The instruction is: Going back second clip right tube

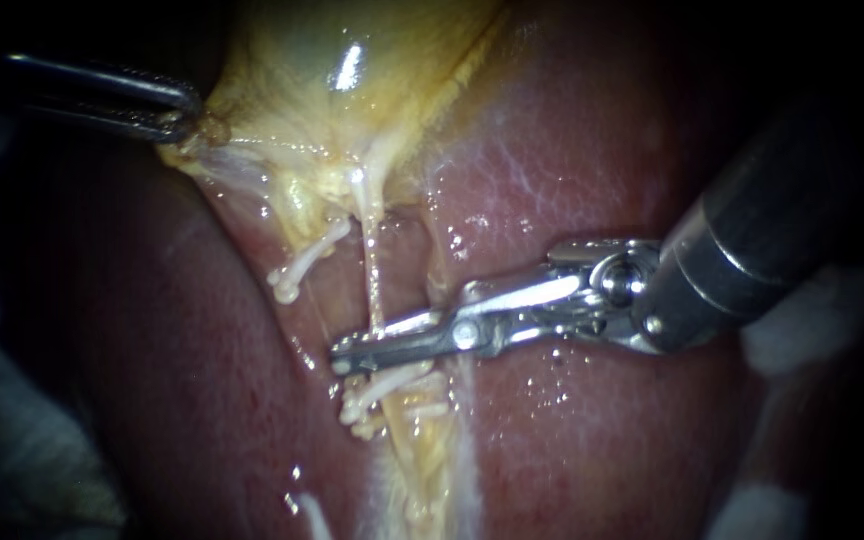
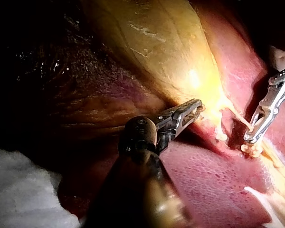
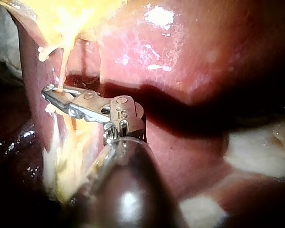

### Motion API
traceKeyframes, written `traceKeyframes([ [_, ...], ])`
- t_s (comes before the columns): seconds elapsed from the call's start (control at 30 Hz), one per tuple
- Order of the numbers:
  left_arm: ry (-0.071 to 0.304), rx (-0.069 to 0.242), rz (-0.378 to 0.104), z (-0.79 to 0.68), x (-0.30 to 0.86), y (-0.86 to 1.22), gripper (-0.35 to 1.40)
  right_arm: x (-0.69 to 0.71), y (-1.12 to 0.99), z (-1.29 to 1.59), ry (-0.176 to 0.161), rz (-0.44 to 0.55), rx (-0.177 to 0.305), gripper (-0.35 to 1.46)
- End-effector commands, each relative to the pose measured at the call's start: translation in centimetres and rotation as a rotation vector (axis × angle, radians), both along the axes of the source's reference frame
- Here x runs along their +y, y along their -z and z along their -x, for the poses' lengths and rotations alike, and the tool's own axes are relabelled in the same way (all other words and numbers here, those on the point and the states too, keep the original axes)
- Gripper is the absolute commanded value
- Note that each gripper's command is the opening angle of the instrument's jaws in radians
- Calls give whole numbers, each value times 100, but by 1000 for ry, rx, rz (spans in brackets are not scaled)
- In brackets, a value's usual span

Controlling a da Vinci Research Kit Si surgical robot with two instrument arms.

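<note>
The yellow gallbladder (image 1: 352, 90) hangs above the red liver (image 1: 592, 420). My left instrument (image 1: 184, 122) holds the gallbladder's lower edge, jaws shut on that tissue; it appears again in the left wrist view (image 2: 194, 110). A thin pale right tube (image 1: 373, 280) runs down from the gallbladder. My right instrument (image 1: 344, 358) lies across it with a narrow gap between its jaws, and the tube passes through that gap. A white clip (image 1: 387, 384) sits on the tube just below the jaws, with another clip (image 1: 407, 410) under it. A white clip (image 1: 304, 262) marks the left tube.
Yellow fatty tissue (image 1: 422, 470) trails down below the clips. White gauze (image 2: 19, 190) lies beside the liver, and more gauze (image 3: 256, 147) shows in the right wrist view. Dark surroundings border the liver at the left (image 1: 32, 350).
</note>
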State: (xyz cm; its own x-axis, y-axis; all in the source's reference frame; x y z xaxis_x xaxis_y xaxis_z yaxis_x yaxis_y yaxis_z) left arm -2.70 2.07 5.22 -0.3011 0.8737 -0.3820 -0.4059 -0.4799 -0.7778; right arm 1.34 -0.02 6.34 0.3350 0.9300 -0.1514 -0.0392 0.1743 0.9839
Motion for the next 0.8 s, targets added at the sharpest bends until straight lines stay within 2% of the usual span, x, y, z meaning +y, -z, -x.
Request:
traceKeyframes([
  [0.03,0,0,0,0,0,0,-35,-1,-1,-1,1,2,0,-33],
  [0.07,0,0,0,0,0,0,-35,-3,-2,-2,3,14,4,-15],
  [0.1,0,0,0,0,0,0,-35,-4,-4,-5,15,76,23,9],
  [0.2,0,0,0,0,0,0,-35,-8,-12,-10,21,115,32,35],
  [0.27,0,0,0,0,0,0,-35,-11,-19,-12,34,158,42,40],
  [0.37,0,0,0,0,0,0,-35,-14,-32,-13,44,209,34,43],
  [0.5,0,0,1,0,-1,-1,-35,-11,-46,-8,50,260,-3,47],
  [0.67,0,0,1,1,-1,-2,-35,-8,-48,-2,56,294,6,48],
  [0.8,0,0,1,0,-1,-2,-35,-12,-39,1,70,335,24,49],
])
